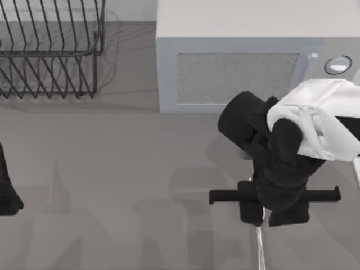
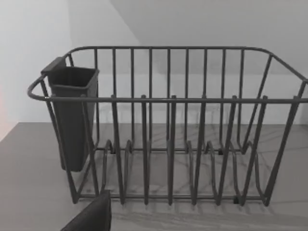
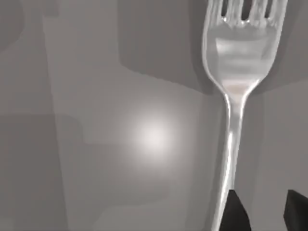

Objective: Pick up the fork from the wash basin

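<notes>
Right now the right gripper (image 1: 263, 216) sits low at the top view's right-centre, pointing down over the grey worktop (image 1: 124, 185), just in front of the white microwave (image 1: 236, 56). Fork (image 1: 261, 247) lies as a thin pale sliver running from under the black gripper (image 1: 251, 212) toward the near edge of the top view. Right wrist view: fork (image 3: 234, 96) is long and upright in shot, tines at far end, handle passing just beside one dark fingertip (image 3: 236, 214), 2nd fingertip a bit farther off to the same side. Jaws are spread, both fingers on the same side of the handle; can't tell if either touches it. Fork looks flat on the grey surface.

Left arm parked at the top view's left edge, gripper (image 1: 7, 194) partly cut off; jaw state can't tell. Left wrist view faces a wire dish rack (image 2: 168, 125) w/ dark utensil cup (image 2: 72, 115) hung on one end.
</notes>
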{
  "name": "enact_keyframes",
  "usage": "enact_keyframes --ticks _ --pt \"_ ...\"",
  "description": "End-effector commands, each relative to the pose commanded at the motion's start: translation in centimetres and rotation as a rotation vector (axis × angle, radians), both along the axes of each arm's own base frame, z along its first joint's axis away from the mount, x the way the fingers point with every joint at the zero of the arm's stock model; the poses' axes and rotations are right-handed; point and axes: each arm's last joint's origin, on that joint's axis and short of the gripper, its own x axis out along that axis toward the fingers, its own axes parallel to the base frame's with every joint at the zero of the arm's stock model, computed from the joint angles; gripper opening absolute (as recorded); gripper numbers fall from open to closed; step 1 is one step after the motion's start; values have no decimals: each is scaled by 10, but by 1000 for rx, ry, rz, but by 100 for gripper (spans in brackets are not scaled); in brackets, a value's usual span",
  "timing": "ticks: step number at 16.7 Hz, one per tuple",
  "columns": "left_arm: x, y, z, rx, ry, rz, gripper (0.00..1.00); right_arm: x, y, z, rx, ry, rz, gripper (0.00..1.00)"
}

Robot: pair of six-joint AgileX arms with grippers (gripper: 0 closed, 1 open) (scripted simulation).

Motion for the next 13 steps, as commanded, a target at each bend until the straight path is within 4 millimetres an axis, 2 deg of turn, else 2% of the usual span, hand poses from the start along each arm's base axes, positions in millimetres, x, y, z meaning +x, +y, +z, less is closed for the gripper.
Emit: enact_keyframes --ticks 7,13 --pt "0 0 0 0 0 0 100 0 0 0 0 0 0 98" --pt "0 0 0 0 0 0 100 0 0 0 0 0 0 100"
